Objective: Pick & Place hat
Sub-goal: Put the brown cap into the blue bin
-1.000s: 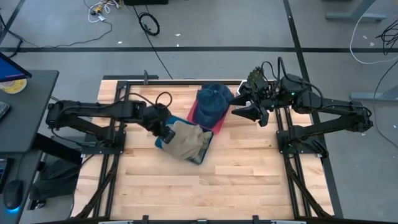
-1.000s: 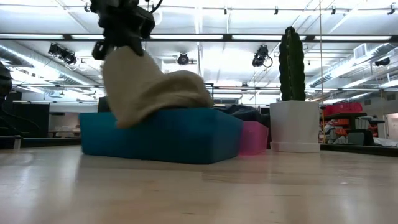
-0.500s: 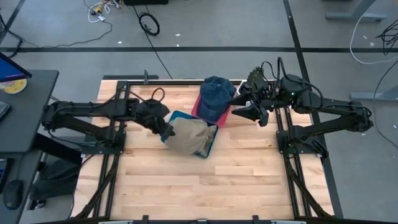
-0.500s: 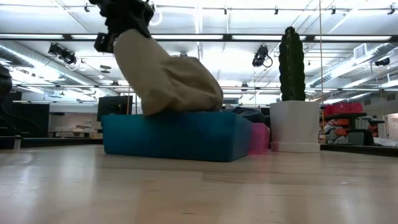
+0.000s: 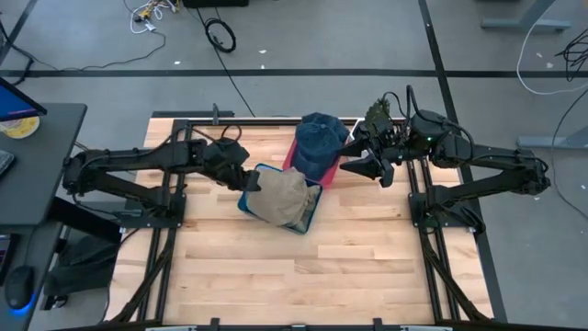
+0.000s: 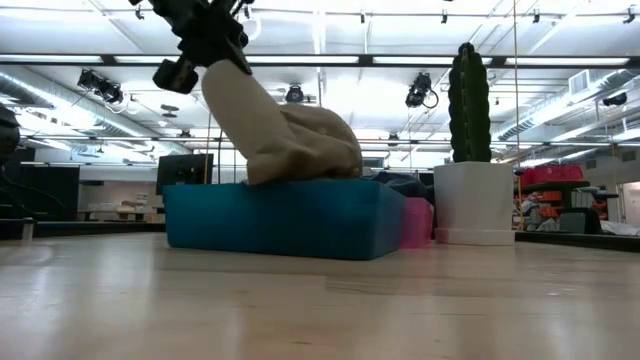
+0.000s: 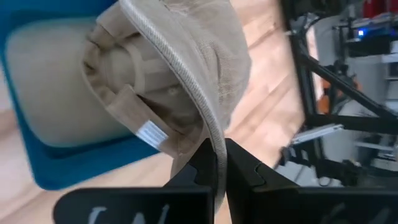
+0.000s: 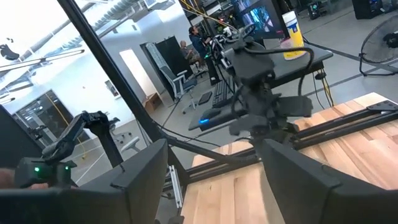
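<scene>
The left tool [image 5: 246, 181] pinches the brim of the tan hat [image 5: 282, 196], which droops into the blue bin [image 5: 308, 219] at desk centre; the right tool [image 5: 360, 165] waits open at two o'clock.

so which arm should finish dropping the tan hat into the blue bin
Left. The left gripper is already shut on the tan hat, holding its brim above the blue bin, with the crown resting inside. The right gripper hangs open beside the blue hat on the pink bin.
</scene>
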